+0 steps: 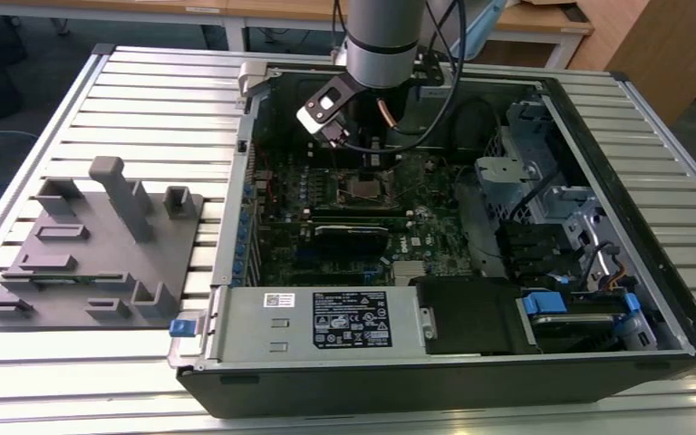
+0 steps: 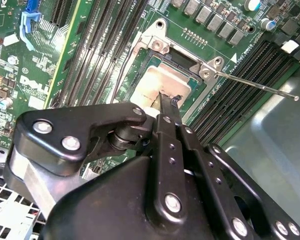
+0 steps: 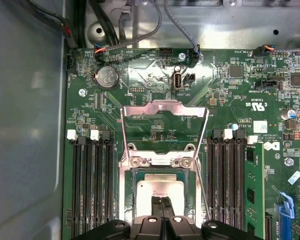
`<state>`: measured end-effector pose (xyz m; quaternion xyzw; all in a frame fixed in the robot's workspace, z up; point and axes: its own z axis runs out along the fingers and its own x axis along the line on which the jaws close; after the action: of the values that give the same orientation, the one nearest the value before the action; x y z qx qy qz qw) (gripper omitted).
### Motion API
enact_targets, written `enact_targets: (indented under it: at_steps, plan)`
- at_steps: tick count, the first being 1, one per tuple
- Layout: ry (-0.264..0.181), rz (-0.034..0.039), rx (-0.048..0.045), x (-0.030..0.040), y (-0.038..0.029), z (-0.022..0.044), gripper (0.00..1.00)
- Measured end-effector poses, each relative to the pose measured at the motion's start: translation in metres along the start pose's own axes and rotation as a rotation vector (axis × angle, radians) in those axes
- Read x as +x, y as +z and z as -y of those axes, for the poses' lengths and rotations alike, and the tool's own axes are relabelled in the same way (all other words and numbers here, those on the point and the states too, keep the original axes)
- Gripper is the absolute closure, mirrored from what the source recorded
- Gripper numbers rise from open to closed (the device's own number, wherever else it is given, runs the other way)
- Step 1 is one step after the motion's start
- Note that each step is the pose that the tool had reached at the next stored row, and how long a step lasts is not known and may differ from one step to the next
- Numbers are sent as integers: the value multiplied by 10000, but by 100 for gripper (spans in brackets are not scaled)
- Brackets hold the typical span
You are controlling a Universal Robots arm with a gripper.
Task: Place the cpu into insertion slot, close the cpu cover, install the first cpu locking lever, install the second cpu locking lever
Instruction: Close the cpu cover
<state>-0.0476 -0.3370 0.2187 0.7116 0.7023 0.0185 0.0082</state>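
The cpu point(image 3: 160, 191), a pale silvery square chip, lies in the insertion slot point(image 3: 126, 192) on the green motherboard; in the second wrist view the cpu point(image 2: 157, 80) sits inside the slot's metal rim point(image 2: 139, 52). The cpu cover point(image 3: 164, 105), a thin silvery frame, stands raised open behind the slot. My gripper point(image 3: 163, 204) is shut with its two dark fingertips pressed together, right over the middle of the cpu; whether they touch it I cannot tell. A thin wire locking lever point(image 2: 255, 86) sticks out free beside the slot. In the exterior view my gripper point(image 1: 370, 161) hangs over the slot point(image 1: 361, 188).
Long black memory slots point(image 3: 92, 185) flank the socket on both sides point(image 3: 230, 185). The case holds a grey power supply box point(image 1: 318, 322), drive cages point(image 1: 542, 181) and black cables point(image 1: 445, 109). A grey fixture plate point(image 1: 94, 245) lies on the slatted table at the exterior view's left.
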Motion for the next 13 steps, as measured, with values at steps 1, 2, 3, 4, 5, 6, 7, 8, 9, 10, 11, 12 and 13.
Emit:
enact_targets:
  at_steps: [1,2,3,4,5,6,7,8,9,10,11,12,13]
  plan:
    - [0,-1,0,0,-4,0,90]
    - [0,0,0,0,-8,0,90]
    - [0,0,0,0,-13,-1,90]
    - [0,0,0,0,-19,-1,90]
    - [0,-1,0,1,-26,-1,90]
    - [0,0,0,1,-34,-1,90]
    - [0,-1,-1,1,-41,-2,90]
    - [0,0,0,1,-49,-2,90]
    - [0,0,0,1,-58,-2,90]
    - [0,0,0,1,-67,-3,90]
    - [0,0,0,1,-77,-3,90]
    - [0,0,0,1,-88,-3,90]
    - [0,1,0,1,-98,-4,90]
